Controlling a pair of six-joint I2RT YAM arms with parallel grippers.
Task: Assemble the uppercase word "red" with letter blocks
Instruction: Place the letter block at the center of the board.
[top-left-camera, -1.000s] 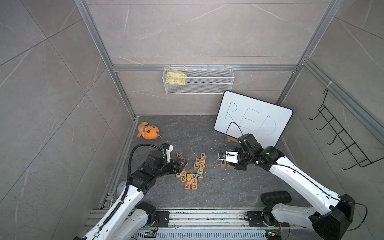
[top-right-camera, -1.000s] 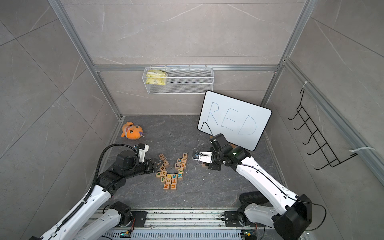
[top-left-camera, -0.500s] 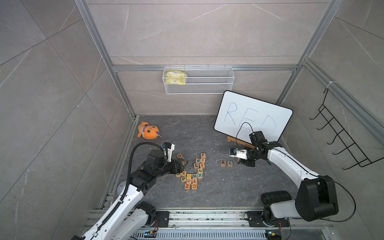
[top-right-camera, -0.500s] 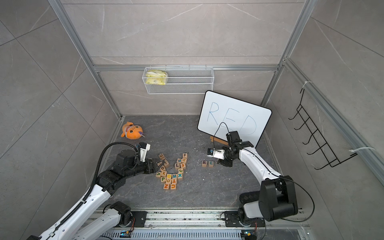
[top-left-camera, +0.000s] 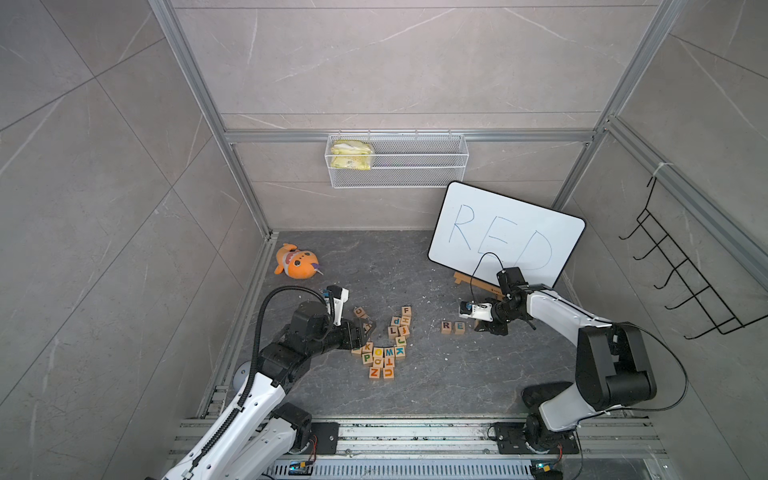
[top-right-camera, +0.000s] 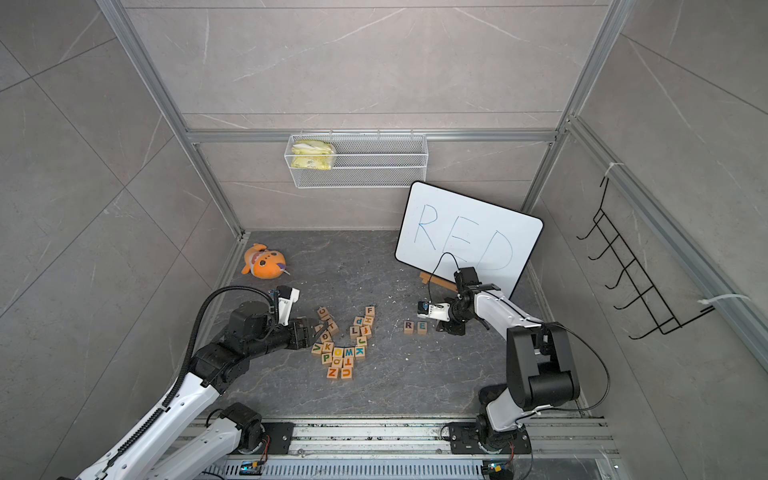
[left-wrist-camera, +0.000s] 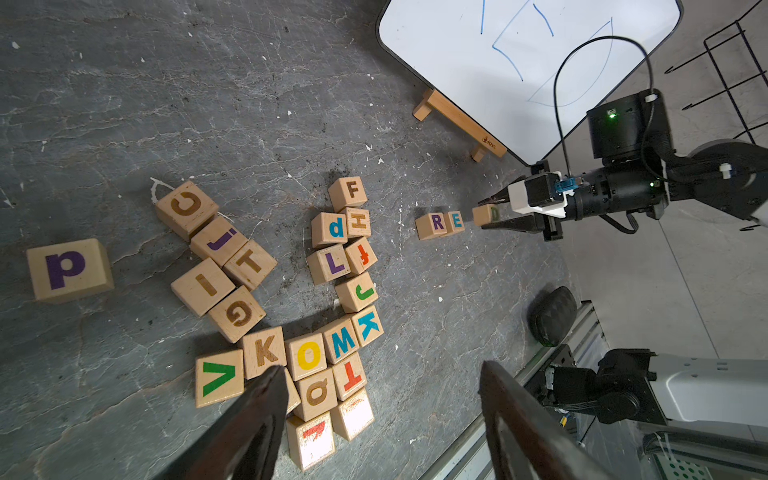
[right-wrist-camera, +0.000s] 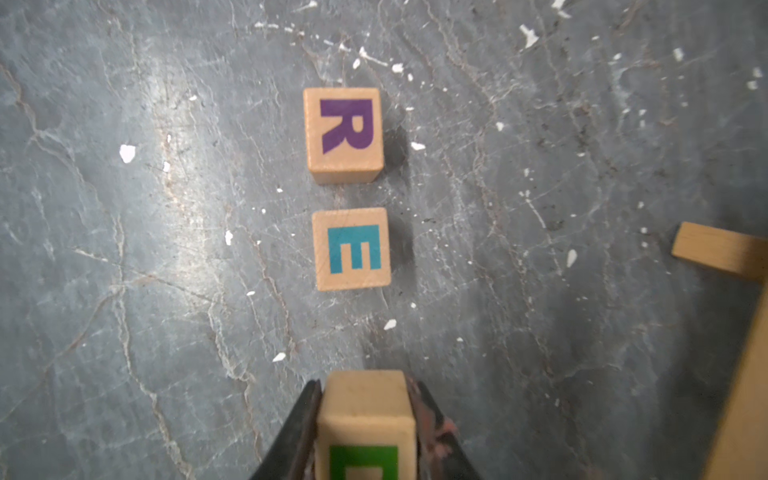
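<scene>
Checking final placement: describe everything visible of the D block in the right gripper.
Pale wooden cube, rounded edges, green capital D on one face, partly cut off in the right wrist view. The right gripper is shut on the D block, one dark finger against each of two opposite sides. It sits in line with the E block and R block, a clear gap from the E. Whether it rests on the tabletop is unclear.
</scene>
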